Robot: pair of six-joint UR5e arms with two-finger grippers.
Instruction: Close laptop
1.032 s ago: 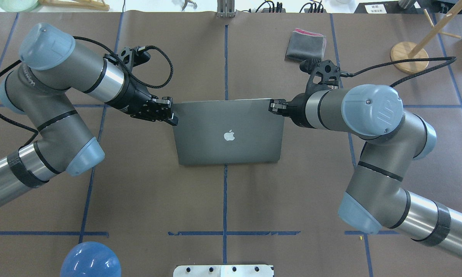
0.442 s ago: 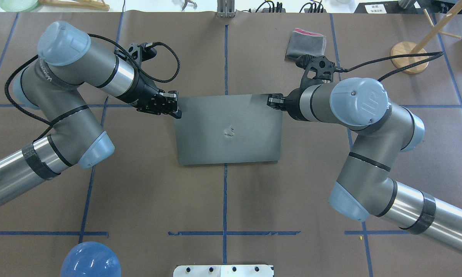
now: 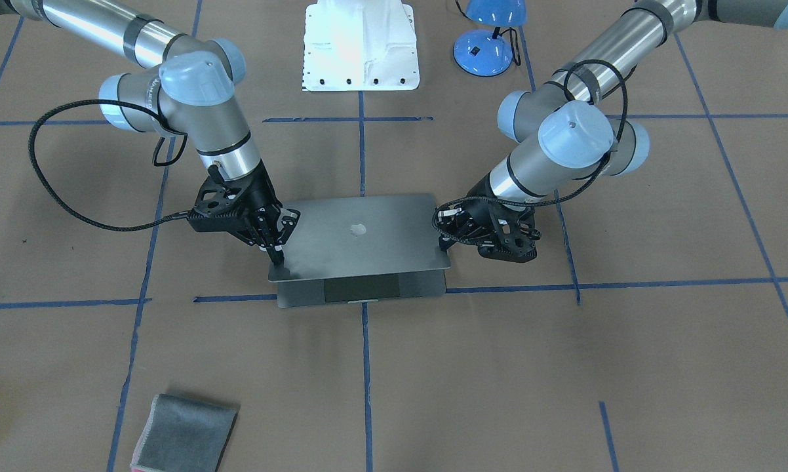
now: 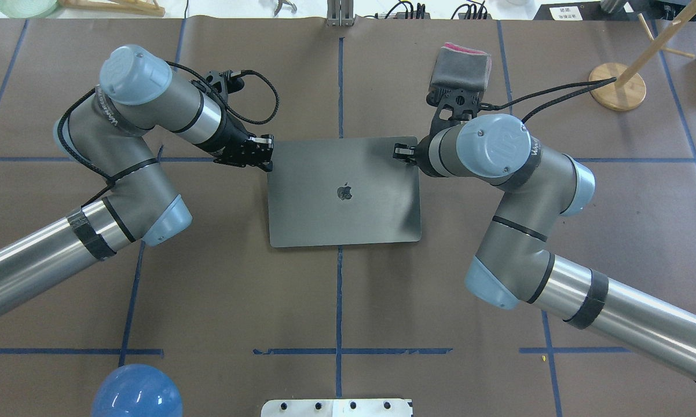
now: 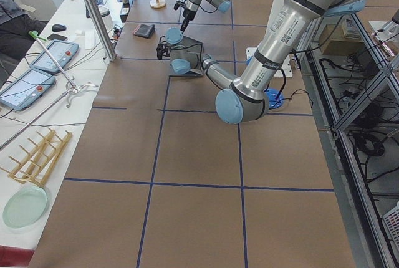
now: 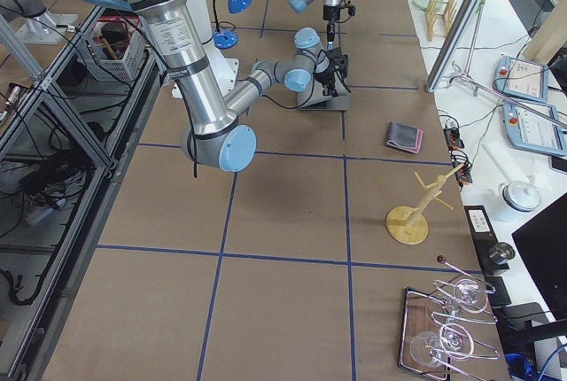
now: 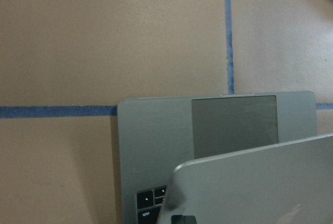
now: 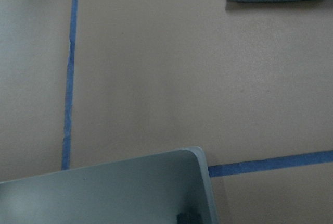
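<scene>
Jaws: both pairs are sitting closed together. Each wrist view is catching a single dark fingertip at bottom centre, pressing on top of the lid rather than clamping it.
Table (image 4: pixel 336 301): brown paper is covering it, and blue tape lines (image 4: pixel 339 272) are crossing it in a grid.
Arms: both are reaching in from the robot's sides with elbows bent, meeting the laptop from either end.
Laptop (image 4: pixel 344 208): the space-grey machine is lying at the table's middle, straddling the centre tape line, with its hinge toward the robot. The lid is tilting low over the base without touching it. From the operators' side a strip of palm rest and the trackpad are showing under the free edge, and the left wrist view is also picking up a few black keys.
White base plate (image 3: pixel 360 49): it is sitting at the robot's edge of the table.
Blue desk lamp (image 3: pixel 489 33): it is standing just beside that plate, on the robot's left.
Wooden stand (image 4: pixel 614 87): it is standing far off to the right.
Grey folded cloth (image 3: pixel 184 436): it is lying beyond the laptop on the robot's right, well apart from it, with a pink edge showing.
Left gripper (image 4: pixel 265 156): it is bearing on the lid's free-edge corner on the robot's left.
Right gripper (image 4: pixel 400 153): it is bearing on the opposite free-edge corner.
</scene>
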